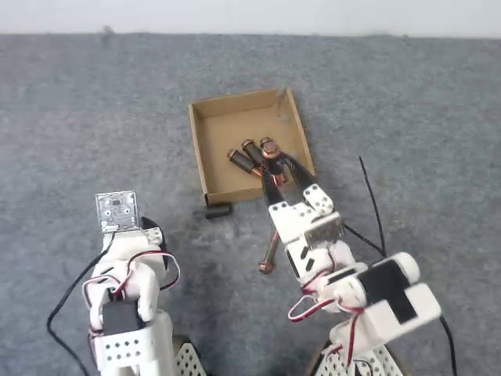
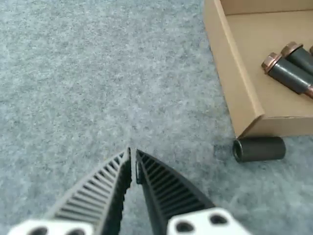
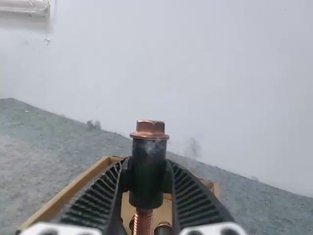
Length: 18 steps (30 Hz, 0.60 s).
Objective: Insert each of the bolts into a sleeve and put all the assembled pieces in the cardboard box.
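My right gripper (image 1: 280, 166) pinches a sleeved bolt (image 3: 147, 161) over the cardboard box (image 1: 197, 149), left gripper (image 2: 133, 156) pressed together near loose sleeve (image 2: 259, 149).

Tabletop (image 1: 94, 117) left of box (image 1: 197, 149) wide open. Box far half free; near half blocked by three pieces (image 1: 243, 163). Sleeve (image 1: 218, 211) lies just outside near wall, bolt (image 1: 269, 252) beside rt arm (image 1: 321, 235).

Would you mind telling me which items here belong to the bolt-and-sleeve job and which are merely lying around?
Job: cardboard box; three assembled pieces inside it; fourth assembled piece in the right gripper; loose sleeve beside the box; loose bolt on the carpet.
Lying about: black cable on the carpet.
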Tool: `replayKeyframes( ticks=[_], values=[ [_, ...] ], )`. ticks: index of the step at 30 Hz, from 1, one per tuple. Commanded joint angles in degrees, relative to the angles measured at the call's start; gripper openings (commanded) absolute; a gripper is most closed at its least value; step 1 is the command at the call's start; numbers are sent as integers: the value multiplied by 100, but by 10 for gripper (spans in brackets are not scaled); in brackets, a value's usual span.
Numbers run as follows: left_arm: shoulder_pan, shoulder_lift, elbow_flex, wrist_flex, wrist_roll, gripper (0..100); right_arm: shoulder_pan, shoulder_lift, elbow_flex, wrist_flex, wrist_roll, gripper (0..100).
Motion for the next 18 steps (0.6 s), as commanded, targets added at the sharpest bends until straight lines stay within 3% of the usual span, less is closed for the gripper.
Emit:
replayKeyframes(
  ticks=[1,9,18],
  values=[
    [-18,35,-84,9,-70,11,277,-593,-782,1218,53,6],
    [-18,35,-84,9,-70,11,752,-716,-2330,4549,53,6],
    [-18,35,-84,-9,-70,11,778,-708,-3631,7301,53,6]
  ],
)
